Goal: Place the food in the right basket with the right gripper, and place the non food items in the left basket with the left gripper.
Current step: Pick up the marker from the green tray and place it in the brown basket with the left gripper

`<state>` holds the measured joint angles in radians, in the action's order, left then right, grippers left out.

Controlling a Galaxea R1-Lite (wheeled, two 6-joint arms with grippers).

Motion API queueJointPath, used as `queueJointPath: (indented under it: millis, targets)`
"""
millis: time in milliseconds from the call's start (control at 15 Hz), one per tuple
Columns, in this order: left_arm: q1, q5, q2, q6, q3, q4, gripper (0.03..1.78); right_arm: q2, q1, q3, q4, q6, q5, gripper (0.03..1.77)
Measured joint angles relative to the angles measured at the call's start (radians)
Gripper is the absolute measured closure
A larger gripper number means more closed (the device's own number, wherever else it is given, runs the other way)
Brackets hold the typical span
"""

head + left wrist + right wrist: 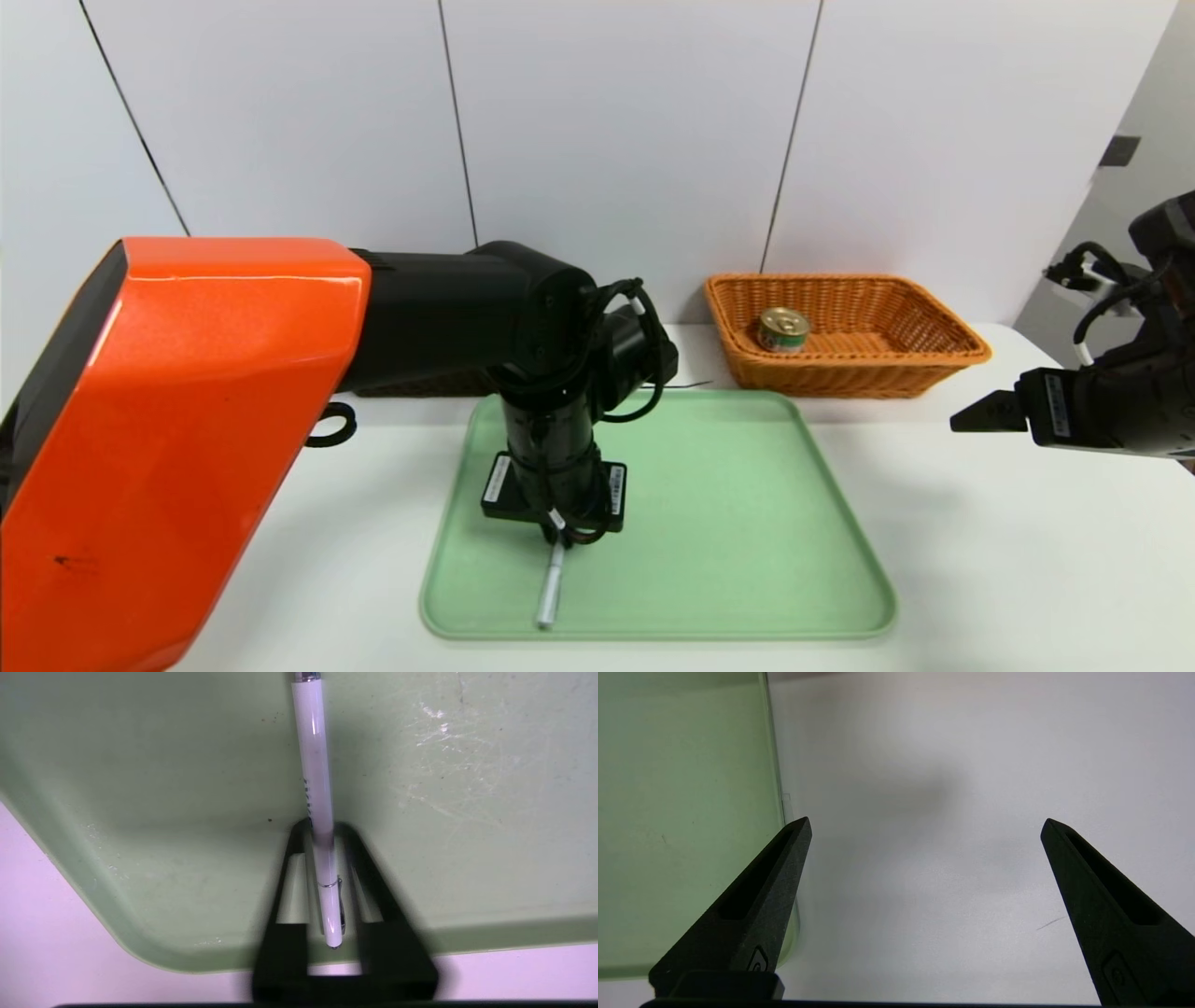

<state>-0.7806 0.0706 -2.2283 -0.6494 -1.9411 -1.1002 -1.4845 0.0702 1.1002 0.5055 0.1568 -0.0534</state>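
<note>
A slim white pen [551,588] [314,756] lies on the green tray [747,523], near its front left. My left gripper [558,539] [321,828] points straight down over it, its fingers closing around the pen's middle. The tin can of food [782,329] sits inside the orange-tan right basket [952,350] at the back right. Only a sliver of the dark brown left basket [425,384] shows behind my left arm. My right gripper [976,415] [926,826] hovers open over bare table, right of the tray, holding nothing.
The big orange shell of my left arm [187,420] fills the left of the head view and hides that side of the table. The tray's right edge [777,788] runs beside the right gripper. The white wall stands close behind the baskets.
</note>
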Motion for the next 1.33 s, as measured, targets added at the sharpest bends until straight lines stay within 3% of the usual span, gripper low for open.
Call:
queueJointPath:
  millis: [467, 867, 1067, 1333]
  targets:
    - [-0.001, 0.005, 0.027, 0.013, -0.003, -0.002, 1.75, 0.010, 0.000, -0.005, -0.001, 0.000, 0.000, 0.10]
    - [-0.011, 0.034, 0.123, 0.096, -0.010, -0.001, 1.75, 0.013, 0.001, -0.007, 0.000, 0.000, 0.000, 0.10]
    - [-0.016, 0.154, 0.185, 0.226, -0.010, 0.032, 1.75, 0.020, 0.001, -0.006, 0.001, -0.001, -0.001, 0.10]
    - [0.009, 0.254, 0.280, 0.499, -0.010, 0.194, 1.75, 0.023, 0.001, -0.006, 0.001, -0.003, -0.001, 0.10]
